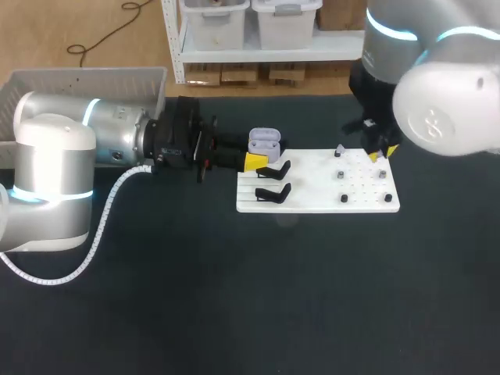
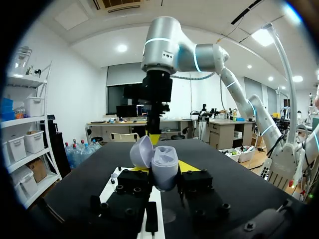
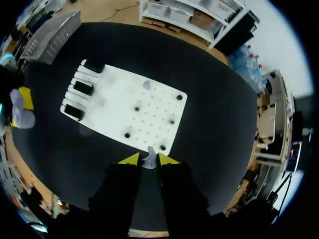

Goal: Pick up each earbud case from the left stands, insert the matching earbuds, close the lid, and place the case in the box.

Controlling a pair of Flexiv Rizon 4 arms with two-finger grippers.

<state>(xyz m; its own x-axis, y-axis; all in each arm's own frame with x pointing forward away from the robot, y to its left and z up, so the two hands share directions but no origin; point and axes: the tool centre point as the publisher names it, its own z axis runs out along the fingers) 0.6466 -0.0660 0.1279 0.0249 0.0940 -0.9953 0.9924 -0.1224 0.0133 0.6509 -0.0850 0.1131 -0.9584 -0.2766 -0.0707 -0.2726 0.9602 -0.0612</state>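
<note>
Head view gives me the left tool clamped on the open earbud case beside the white board's stands; right wrist view shows my right tool pinching an earbud over the board's edge.

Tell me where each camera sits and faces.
Head view: above and behind, looking down at the table; left arm, right arm show.
Left wrist view: on that wrist, looks level across the table; its jaws hold the earbud case.
Right wrist view: on that wrist, looks down on the white board; its jaws pinch an earbud.
Shared by all: white board, earbud case.
</note>
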